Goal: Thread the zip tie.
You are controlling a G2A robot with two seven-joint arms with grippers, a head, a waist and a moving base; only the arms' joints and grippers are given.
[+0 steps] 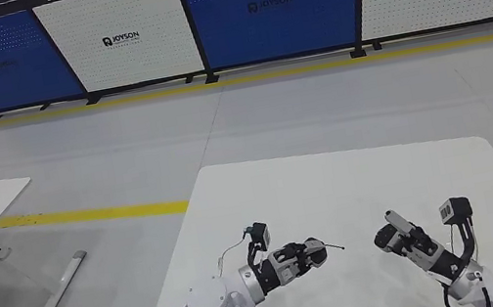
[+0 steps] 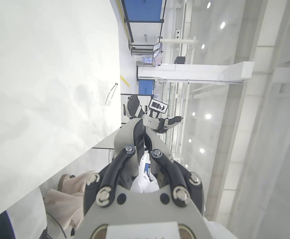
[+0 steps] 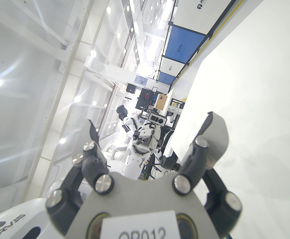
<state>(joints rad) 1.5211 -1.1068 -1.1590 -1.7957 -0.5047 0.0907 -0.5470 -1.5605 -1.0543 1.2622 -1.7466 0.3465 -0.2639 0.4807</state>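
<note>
Top view, lower centre of the frame: the zip tie shows as a thin dark line against the white tabletop, in the gap between my two arms. Its long axis runs nearly left to right across the frame, dipping slightly toward the right. A small dark knob, which I take for the head, sits at the end facing the right gripper. The other end lies by the tip of the left gripper; from above I cannot tell whether the two touch. In the left wrist view the zip tie shows as a bowed strand with its shadow beside it, but I cannot tell whether it is held or free. The left gripper's fingers are pressed together. The right gripper is spread wide and holds nothing. The left gripper is plainly the nearer, and the zip tie extends away from it roughly along its own line of reach. The left gripper, as I judge it, is already closed, whether or not on the strand's near end I cannot tell, and the head end is toward the right gripper.
</note>
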